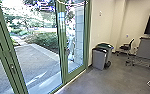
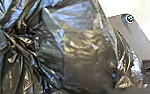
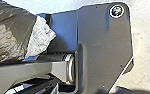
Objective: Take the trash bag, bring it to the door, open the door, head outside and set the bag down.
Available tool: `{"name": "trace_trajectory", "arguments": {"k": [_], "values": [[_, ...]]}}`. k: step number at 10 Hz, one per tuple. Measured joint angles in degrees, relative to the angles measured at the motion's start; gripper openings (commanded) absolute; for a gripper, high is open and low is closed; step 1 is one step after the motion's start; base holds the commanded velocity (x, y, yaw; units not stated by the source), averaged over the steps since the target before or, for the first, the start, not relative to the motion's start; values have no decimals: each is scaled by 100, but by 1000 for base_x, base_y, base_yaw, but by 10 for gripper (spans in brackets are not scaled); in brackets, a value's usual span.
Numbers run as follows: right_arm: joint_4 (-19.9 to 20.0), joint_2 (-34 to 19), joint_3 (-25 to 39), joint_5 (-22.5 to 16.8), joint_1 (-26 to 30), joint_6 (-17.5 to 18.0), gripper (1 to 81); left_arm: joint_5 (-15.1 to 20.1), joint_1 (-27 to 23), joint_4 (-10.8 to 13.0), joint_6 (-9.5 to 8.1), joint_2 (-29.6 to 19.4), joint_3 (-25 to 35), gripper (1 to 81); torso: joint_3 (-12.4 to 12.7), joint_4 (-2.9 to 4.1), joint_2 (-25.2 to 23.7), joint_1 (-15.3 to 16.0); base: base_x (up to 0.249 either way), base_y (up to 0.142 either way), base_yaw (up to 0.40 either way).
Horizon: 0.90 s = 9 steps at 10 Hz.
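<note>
Carry-to-door step, probably. Shiny black plastic trash bag [image 2: 83,51], neck bunched, is close at the left wrist. Left claw, right claw: can't tell how open, or what either grips. Green-framed glass doors [image 1: 61,42] look closed; next move likely needs careful alignment, bag kept clear.

The glossy black plastic trash bag [image 2: 88,60] is bulging and creased, gathered into tight folds; its support is indeterminate. The tall green-framed glass doors [image 1: 63,46] stand upright, ahead and left.
</note>
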Motion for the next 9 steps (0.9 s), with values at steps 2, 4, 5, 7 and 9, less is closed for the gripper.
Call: {"name": "trace_trajectory", "arguments": {"k": [2, 4, 5, 7, 9], "values": [[0, 0, -7, -4, -4, 0, 811, 2, 1, 0, 0, -2, 0, 10, 0, 0, 0, 0, 174, 0, 0], [0, 4, -11, 5, 0, 0, 811, 0, 1, 0, 0, -2, 0, 10, 0, 0, 0, 0, 174, 0, 0], [0, 1, -11, 2, -2, 0, 811, 0, 1, 0, 0, -5, 0, 10, 0, 0, 0, 0, 174, 0, 0], [0, 4, -13, 6, -17, 0, 811, 2, 1, 0, 0, -13, 0, 10, 0, 0, 0, 0, 174, 0, 0], [-39, 61, -24, 11, -50, 0, 811, 0, 0, 0, 0, -13, 0, 10, 0, 0, 0, 0, 174, 0, 0]]}}
